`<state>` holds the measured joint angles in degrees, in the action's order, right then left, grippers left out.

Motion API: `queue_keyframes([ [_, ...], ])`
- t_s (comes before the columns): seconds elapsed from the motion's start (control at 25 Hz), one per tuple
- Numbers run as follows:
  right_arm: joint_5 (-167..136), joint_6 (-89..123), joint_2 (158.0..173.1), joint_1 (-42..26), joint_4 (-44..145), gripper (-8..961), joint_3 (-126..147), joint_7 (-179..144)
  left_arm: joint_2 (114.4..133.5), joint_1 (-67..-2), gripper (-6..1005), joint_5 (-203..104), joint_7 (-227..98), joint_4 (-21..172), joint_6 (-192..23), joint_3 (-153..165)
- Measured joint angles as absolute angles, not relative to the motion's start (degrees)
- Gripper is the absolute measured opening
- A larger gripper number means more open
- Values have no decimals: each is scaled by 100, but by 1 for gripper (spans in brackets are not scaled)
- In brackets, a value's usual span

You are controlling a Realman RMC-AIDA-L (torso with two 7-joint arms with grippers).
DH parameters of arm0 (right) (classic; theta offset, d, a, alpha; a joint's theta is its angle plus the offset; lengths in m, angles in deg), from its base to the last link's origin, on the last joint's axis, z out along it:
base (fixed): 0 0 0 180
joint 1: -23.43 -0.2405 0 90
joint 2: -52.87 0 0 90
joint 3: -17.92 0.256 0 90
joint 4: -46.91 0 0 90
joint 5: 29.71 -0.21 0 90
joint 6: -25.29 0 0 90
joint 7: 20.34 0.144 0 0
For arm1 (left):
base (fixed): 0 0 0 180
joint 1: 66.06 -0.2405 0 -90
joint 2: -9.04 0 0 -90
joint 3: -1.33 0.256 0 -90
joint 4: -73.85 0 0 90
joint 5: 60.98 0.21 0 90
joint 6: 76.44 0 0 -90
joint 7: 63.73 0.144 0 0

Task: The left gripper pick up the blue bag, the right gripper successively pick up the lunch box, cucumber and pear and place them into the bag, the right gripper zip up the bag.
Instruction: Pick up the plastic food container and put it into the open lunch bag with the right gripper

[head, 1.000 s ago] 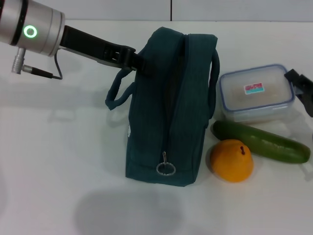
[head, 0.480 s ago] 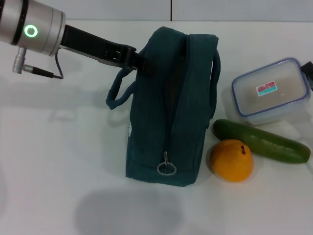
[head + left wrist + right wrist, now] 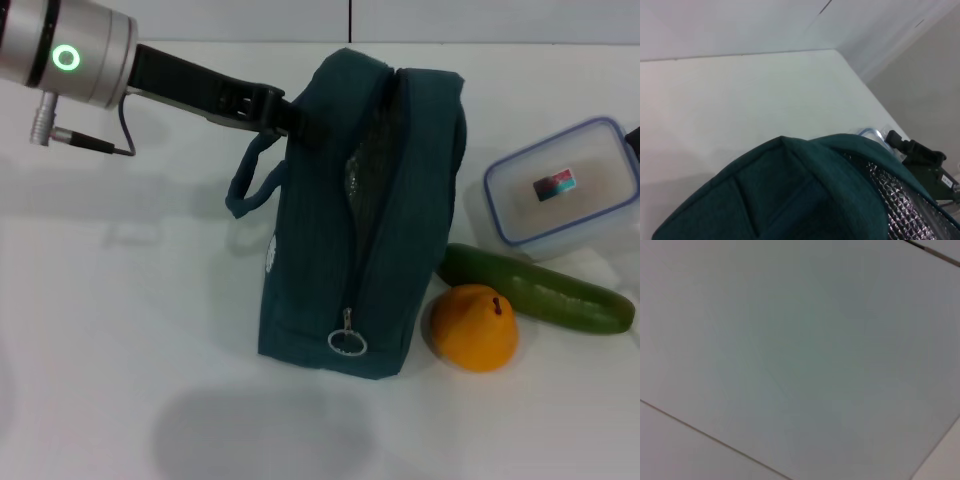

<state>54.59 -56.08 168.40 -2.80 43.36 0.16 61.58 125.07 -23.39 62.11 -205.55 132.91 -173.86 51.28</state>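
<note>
The blue bag [image 3: 330,250] stands upright on the white table, its zip partly open with silver lining [image 3: 365,170] showing. My left gripper [image 3: 293,117] is shut on the bag's top left edge, beside a loop handle [image 3: 250,185]. The lunch box [image 3: 565,188] is tilted and raised at the right, held by my right gripper [image 3: 633,140], which barely shows at the frame's edge. The cucumber [image 3: 540,290] and the pear [image 3: 473,327] lie on the table right of the bag. The left wrist view shows the bag's top [image 3: 790,200], the lining [image 3: 905,200] and the right gripper [image 3: 897,141] beyond.
The zip's ring pull [image 3: 347,343] hangs at the bag's near end. A wall seam [image 3: 350,20] runs behind the table. The right wrist view shows only a bare pale surface [image 3: 790,350].
The lunch box has been lifted off the table, moved right and tilted. The bag's top has been pulled wider, so the lining now shows. Cucumber and pear have not moved.
</note>
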Motion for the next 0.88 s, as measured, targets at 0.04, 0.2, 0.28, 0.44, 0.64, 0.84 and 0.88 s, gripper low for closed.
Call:
queue_keyframes([
  [0.04,5459,-5648,16837,-275,4338,190,16,6159,12491,-2337,41,6176,-20565,13290,-17389,5130],
  [0.2,5459,-5817,16826,-242,4385,183,16,6192,12436,-2308,42,6116,-20617,13339,-17397,5119],
  [0.28,5459,-5843,16826,-213,4433,178,16,6249,12414,-2295,42,6063,-20645,13346,-17398,5117],
  [0.44,5458,-5856,16826,-177,4472,168,17,6308,12400,-2278,42,6036,-20653,13349,-17400,5116],
  [0.64,5458,-5884,16826,-163,4472,156,16,6312,12399,-2267,42,6012,-20655,13352,-17400,5116],
  [0.84,5458,-5977,16826,-159,4472,146,17,6318,12399,-2259,42,6012,-20662,13353,-17400,5116],
  [0.88,5458,-5986,16826,-158,4472,144,16,6320,12399,-2257,42,6011,-20664,13353,-17400,5116],
])
